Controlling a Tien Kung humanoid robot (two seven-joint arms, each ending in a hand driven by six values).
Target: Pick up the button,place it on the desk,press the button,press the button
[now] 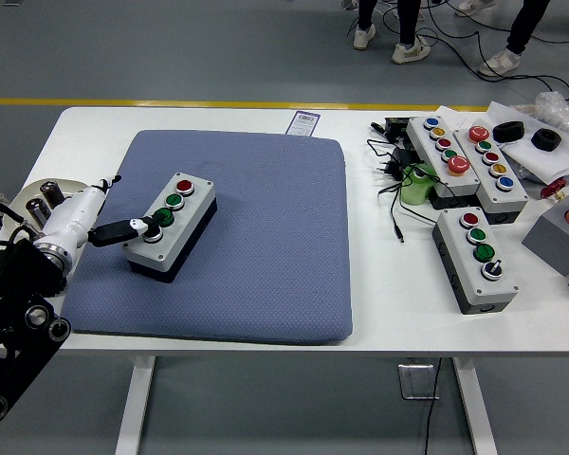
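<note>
A grey button box [171, 226] with a black base lies on the blue mat [256, 237], left of its middle. It has a red button [184, 185] at the far end, then two green ones, then a black-and-white knob [155, 232] at the near end. My left hand [123, 230] comes in from the left edge. One black finger [114, 232] is stretched out with its tip at the knob. The other finger is in view, spread away from the first. The right arm is out of view.
Three more button boxes [476, 256] lie at the right of the white table [389, 313], with black cables [391, 180], a green object, black rings and a grey block. People's legs show at the top edge.
</note>
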